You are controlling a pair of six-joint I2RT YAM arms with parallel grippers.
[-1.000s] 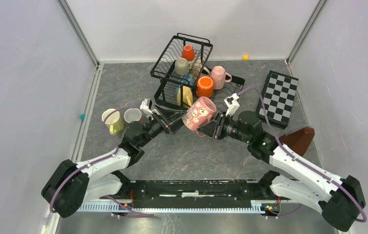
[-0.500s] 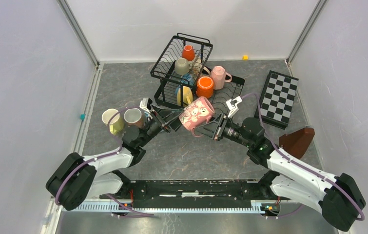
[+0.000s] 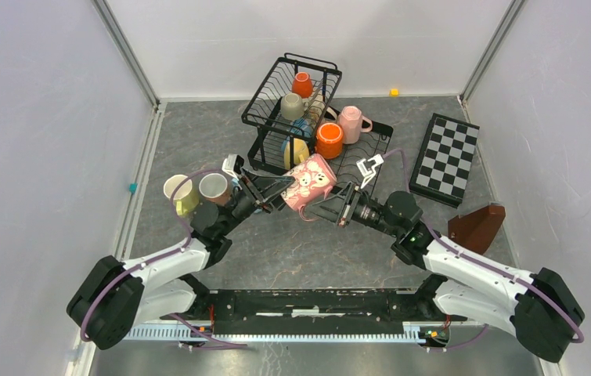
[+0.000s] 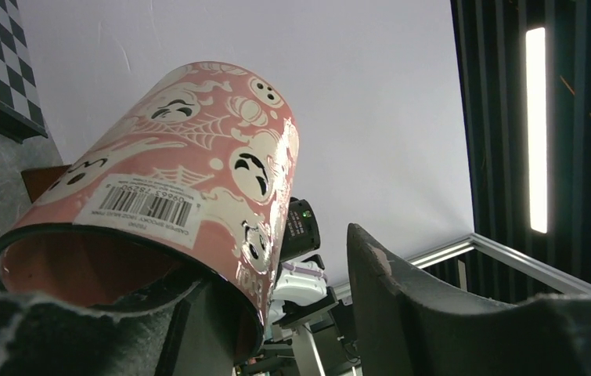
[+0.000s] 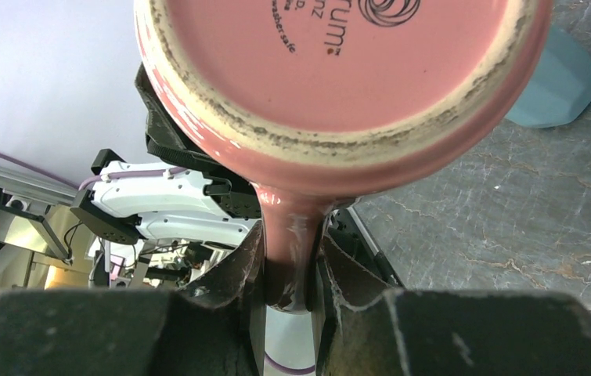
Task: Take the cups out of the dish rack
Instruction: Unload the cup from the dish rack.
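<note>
Grey desk (image 3: pixel 292 243) below: your right tool (image 5: pixel 290 270) pinches the pink mug (image 3: pixel 310 178) by its handle; your left tool (image 3: pixel 276 186), spread astride the rim, could knock it loose.

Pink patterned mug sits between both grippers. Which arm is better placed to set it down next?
Left, probably. The left gripper straddles the rim of the pink mug, and the three unloaded cups stand on its side. The right gripper only pinches the handle.
</note>
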